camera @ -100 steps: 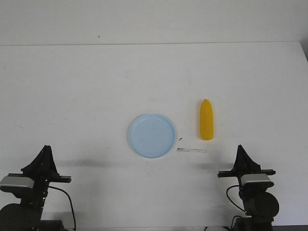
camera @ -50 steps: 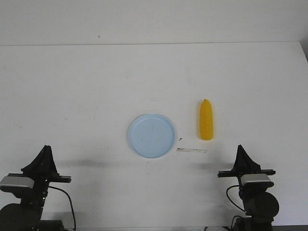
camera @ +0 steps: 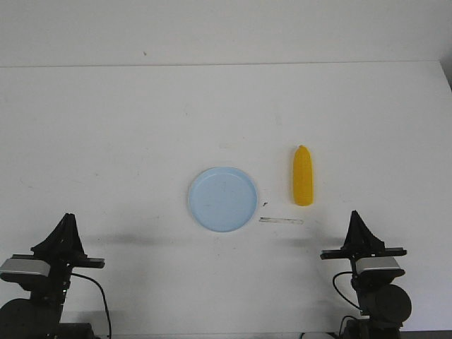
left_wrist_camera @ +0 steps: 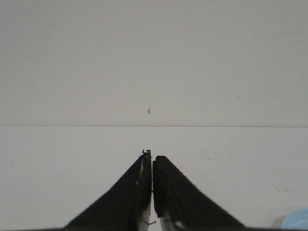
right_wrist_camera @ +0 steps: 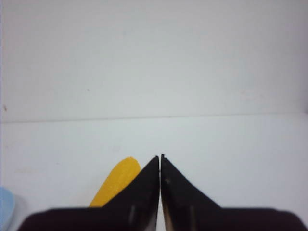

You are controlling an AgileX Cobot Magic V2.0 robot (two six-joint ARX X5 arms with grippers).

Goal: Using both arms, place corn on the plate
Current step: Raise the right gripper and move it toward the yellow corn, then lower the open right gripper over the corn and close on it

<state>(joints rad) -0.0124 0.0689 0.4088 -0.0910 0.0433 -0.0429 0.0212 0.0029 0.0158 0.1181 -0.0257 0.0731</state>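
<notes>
The yellow-orange corn [camera: 304,176] lies lengthwise on the white table, tapered end pointing away, just right of the light blue plate [camera: 222,198]. The two do not touch. My left gripper [camera: 67,220] is parked near the table's front left edge, shut and empty, far from the plate. My right gripper [camera: 355,217] sits at the front right, shut and empty, a short way in front of the corn. In the right wrist view the corn [right_wrist_camera: 115,185] shows beside the shut gripper [right_wrist_camera: 160,156], partly hidden by one finger. The left wrist view shows the shut gripper [left_wrist_camera: 152,155] over bare table and a sliver of plate [left_wrist_camera: 296,221].
A thin pale strip [camera: 281,221] lies on the table between the plate and my right gripper, with a tiny dark speck [camera: 265,204] beside the plate. The table's far edge [camera: 226,65] meets a plain white wall.
My right gripper has shifted very slightly upward. The corn, the plate and the left arm are unchanged.
</notes>
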